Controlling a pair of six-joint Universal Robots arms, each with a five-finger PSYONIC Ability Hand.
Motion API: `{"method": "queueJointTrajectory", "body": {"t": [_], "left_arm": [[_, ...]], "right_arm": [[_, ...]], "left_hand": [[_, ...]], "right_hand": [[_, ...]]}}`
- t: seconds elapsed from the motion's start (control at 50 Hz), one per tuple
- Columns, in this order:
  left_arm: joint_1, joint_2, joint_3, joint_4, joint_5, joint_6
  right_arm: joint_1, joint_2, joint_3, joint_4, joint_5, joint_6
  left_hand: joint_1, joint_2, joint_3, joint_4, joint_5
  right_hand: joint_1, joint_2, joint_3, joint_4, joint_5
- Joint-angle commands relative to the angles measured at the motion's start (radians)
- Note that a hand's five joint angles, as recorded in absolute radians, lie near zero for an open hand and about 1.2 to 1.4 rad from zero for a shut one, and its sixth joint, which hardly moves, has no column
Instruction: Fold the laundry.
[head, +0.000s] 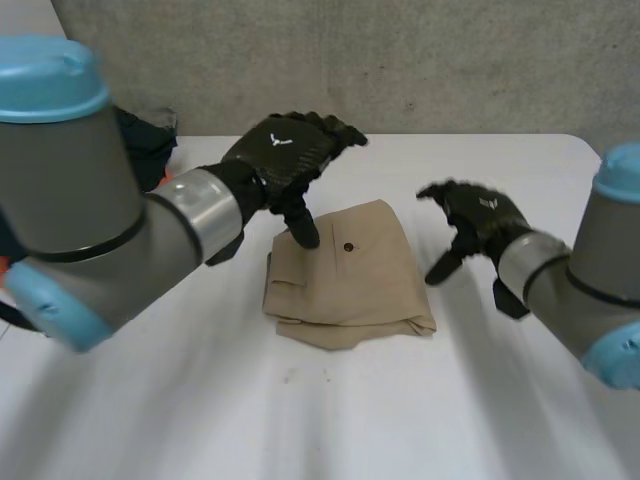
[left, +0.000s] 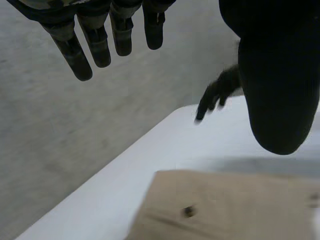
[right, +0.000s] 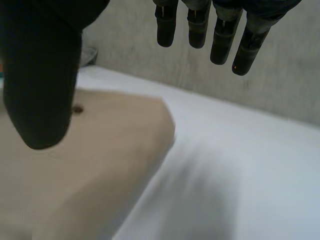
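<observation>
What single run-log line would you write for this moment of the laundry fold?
left hand: open, over corner of folded tan garment | right hand: open, beside it, apart | white table: garment lies flat

Soft, even light falls brightly on the white table (head: 330, 420).

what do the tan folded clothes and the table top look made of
The folded tan garment looks like matte woven cloth, perhaps cotton: soft creases, stitched seams, a small dark button. The table looks like a hard, smooth white top, perhaps laminate or painted board; its flat, even surface leaves that open.
</observation>
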Motion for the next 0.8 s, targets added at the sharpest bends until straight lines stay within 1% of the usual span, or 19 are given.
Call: {"method": "queueJointTrajectory", "body": {"t": [0.02,0.16,0.32,0.36,0.44,0.46,0.52,0.58,0.62,0.72,0.8], "left_arm": [[0.017,0.079,-0.126,0.006,0.191,-0.064],[0.022,0.087,-0.126,0.004,0.169,-0.064],[0.022,0.085,-0.127,0.004,0.166,-0.067],[0.020,0.085,-0.129,0.004,0.166,-0.067],[0.020,0.085,-0.132,0.006,0.166,-0.067],[0.020,0.085,-0.132,0.004,0.166,-0.067],[0.020,0.085,-0.133,0.006,0.166,-0.067],[0.020,0.085,-0.133,0.006,0.168,-0.067],[0.020,0.085,-0.133,0.006,0.168,-0.067],[0.019,0.085,-0.138,0.006,0.168,-0.068],[0.017,0.084,-0.138,0.007,0.168,-0.068]], "right_arm": [[-0.007,0.023,0.115,-0.055,-0.037,0.043],[0.022,0.136,0.095,-0.118,-0.043,0.060],[0.076,0.247,0.006,-0.121,-0.031,0.057],[0.079,0.256,-0.007,-0.121,-0.031,0.061],[0.092,0.270,-0.037,-0.129,-0.031,0.063],[0.095,0.279,-0.050,-0.135,-0.029,0.063],[0.096,0.294,-0.079,-0.146,-0.025,0.064],[0.098,0.337,-0.129,-0.151,-0.011,0.060],[0.096,0.371,-0.170,-0.148,0.015,0.060],[0.089,0.386,-0.224,-0.152,0.084,0.052],[0.078,0.400,-0.288,-0.152,0.109,0.052]], "left_hand": [[0.030,0.011,0.005,0.013,-0.006],[0.027,0.008,0.002,0.010,-0.009],[0.030,0.011,0.005,0.013,-0.006],[0.030,0.011,0.005,0.013,-0.006],[0.030,0.011,0.005,0.013,-0.006],[0.030,0.011,0.005,0.013,-0.006],[0.027,0.009,0.003,0.010,-0.009],[0.027,0.008,0.002,0.010,-0.009],[0.024,0.006,0.000,0.007,-0.011],[0.021,0.003,-0.003,0.004,-0.014],[0.018,0.000,-0.006,0.001,-0.017]], "right_hand": [[-0.007,-0.041,-0.041,-0.065,-0.058],[-0.007,-0.041,-0.041,-0.065,-0.058],[-0.007,-0.041,-0.041,-0.065,-0.058],[0.035,0.002,0.001,-0.022,-0.016],[0.226,0.192,0.191,0.168,0.175],[0.369,0.335,0.334,0.311,0.318],[0.604,0.571,0.570,0.547,0.553],[0.950,0.917,0.916,0.893,0.899],[1.214,1.180,1.179,1.156,1.162],[1.215,1.181,1.180,1.157,1.163],[1.215,1.181,1.180,1.157,1.163]]}}
